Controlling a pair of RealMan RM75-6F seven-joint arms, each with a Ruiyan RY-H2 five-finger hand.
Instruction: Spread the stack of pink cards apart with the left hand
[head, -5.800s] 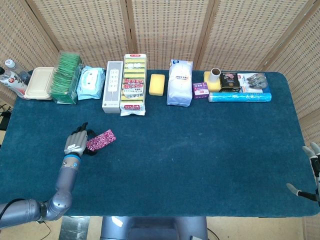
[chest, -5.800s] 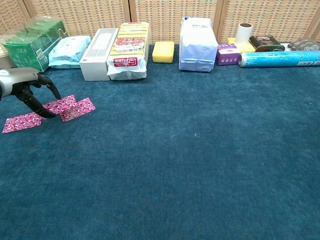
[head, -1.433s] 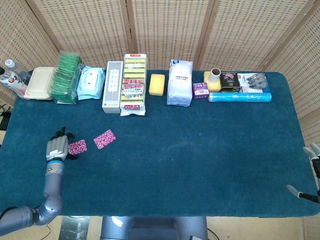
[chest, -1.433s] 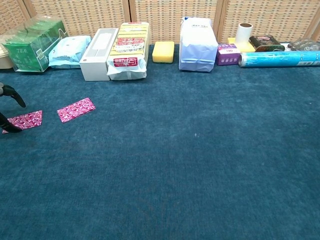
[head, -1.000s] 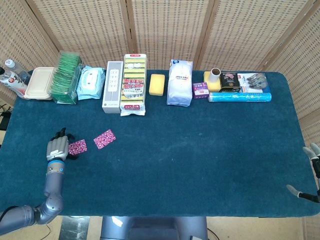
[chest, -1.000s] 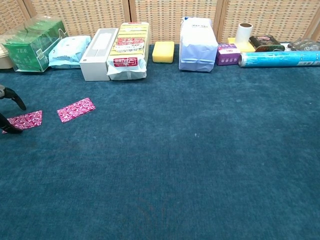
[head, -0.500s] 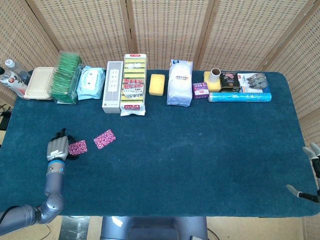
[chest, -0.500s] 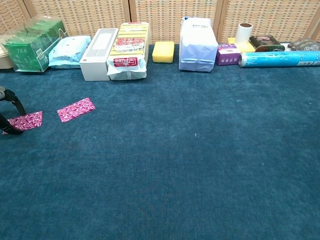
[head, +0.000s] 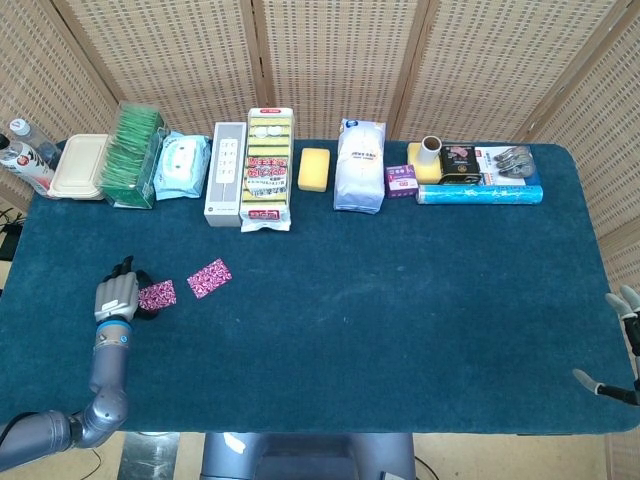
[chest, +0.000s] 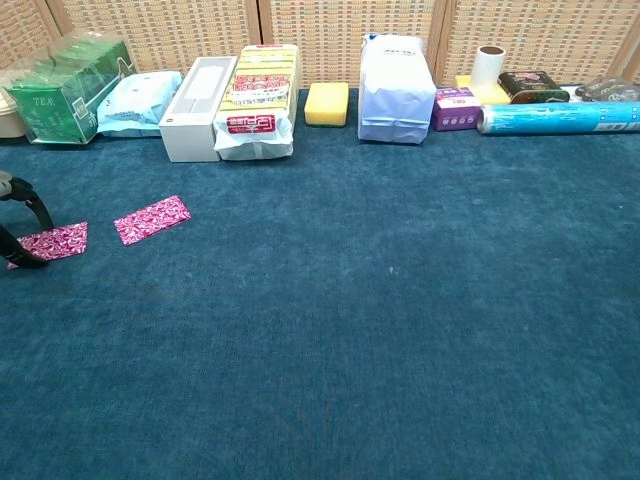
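Two pink patterned cards lie apart on the blue cloth at the left. One pink card (head: 209, 278) (chest: 152, 219) lies alone. The other card (head: 156, 294) (chest: 55, 242) lies further left, and my left hand (head: 117, 297) (chest: 18, 225) rests its dark fingertips on that card's left end, palm down, gripping it by its edges. Whether more cards lie beneath that one I cannot tell. My right hand (head: 625, 345) hangs past the table's front right corner with fingers apart and empty.
A row of goods lines the far edge: green tea box (head: 135, 155), wet wipes (head: 181, 166), white box (head: 224, 187), yellow pack (head: 269, 168), sponge (head: 315, 168), white bag (head: 359, 165), blue roll (head: 479, 192). The table's left edge (head: 12, 262) runs close to my left hand.
Since the earliest frames my left hand has slid left toward the table edge, dragging a card away from the overlapped pile. Over the last second it has barely moved.
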